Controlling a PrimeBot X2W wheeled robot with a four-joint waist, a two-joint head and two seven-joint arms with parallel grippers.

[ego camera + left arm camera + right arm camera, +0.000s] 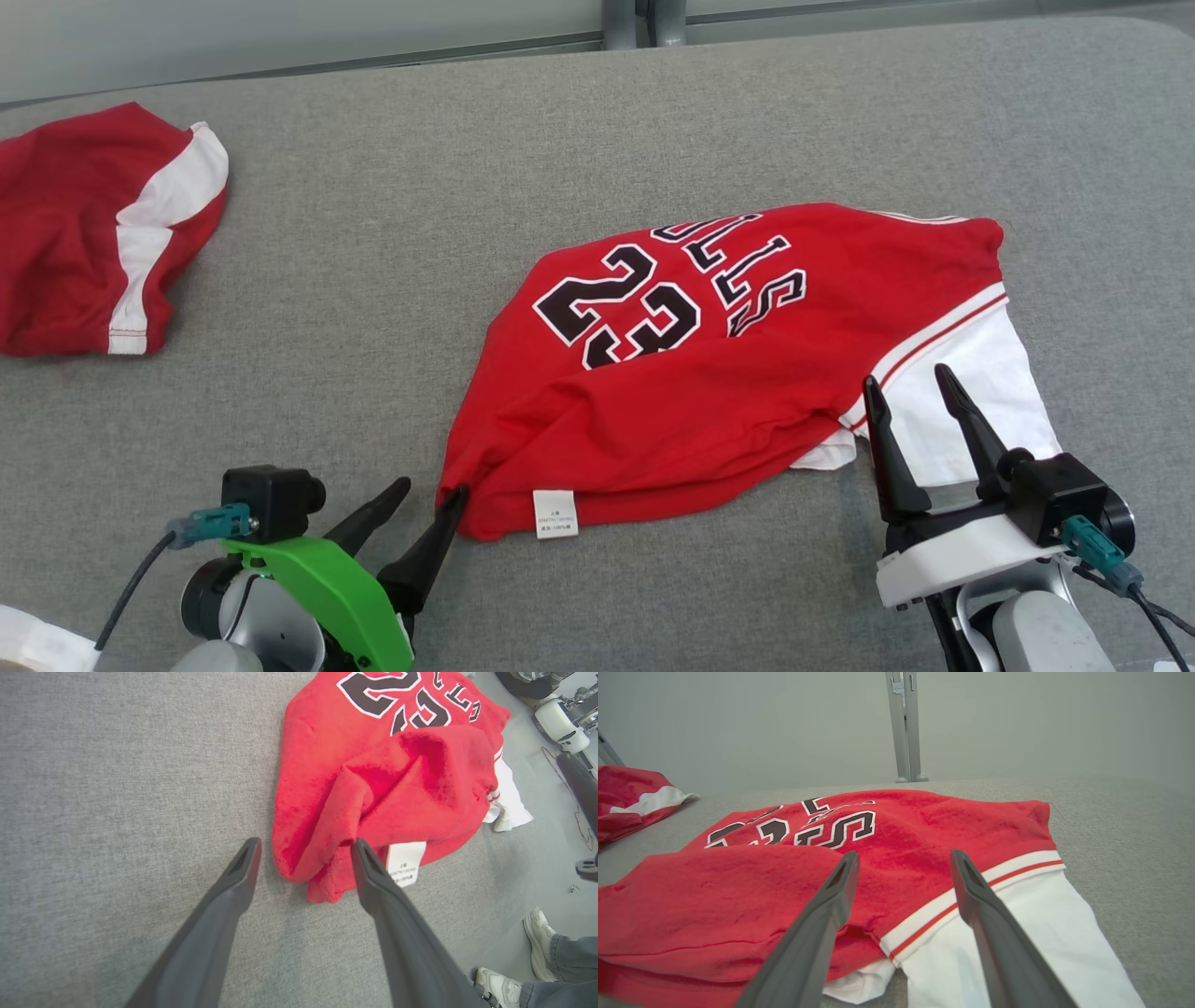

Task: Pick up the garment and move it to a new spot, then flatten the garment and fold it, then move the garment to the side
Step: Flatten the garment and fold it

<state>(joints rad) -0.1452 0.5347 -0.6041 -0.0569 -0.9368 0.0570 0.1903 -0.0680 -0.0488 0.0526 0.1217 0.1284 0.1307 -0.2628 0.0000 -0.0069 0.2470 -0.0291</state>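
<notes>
I see the red jersey lying on the grey tabletop, a bit right of the middle and close to the near edge. It looks folded over on itself, with the big 23 facing up. Its long way runs from the near left up toward the far right.

My left claw is wide open and holds nothing. It sits right at the jersey's near left corner, and one finger tip just touches the red cloth there. The white label hangs just past that finger.

My right claw is wide open too, and it is empty. It hangs over the white sleeve at the jersey's right end.

So each claw is at one end of the jersey, and the jersey lies between them. I think that matters most for the next move: both ends are close, so I can grab both and slide it.

Another red and white garment lies well away, by the far left corner. If I move the jersey left, I must stop before that one. Nothing else sits between. A person's shoe is down on the floor beside the tabletop.
</notes>
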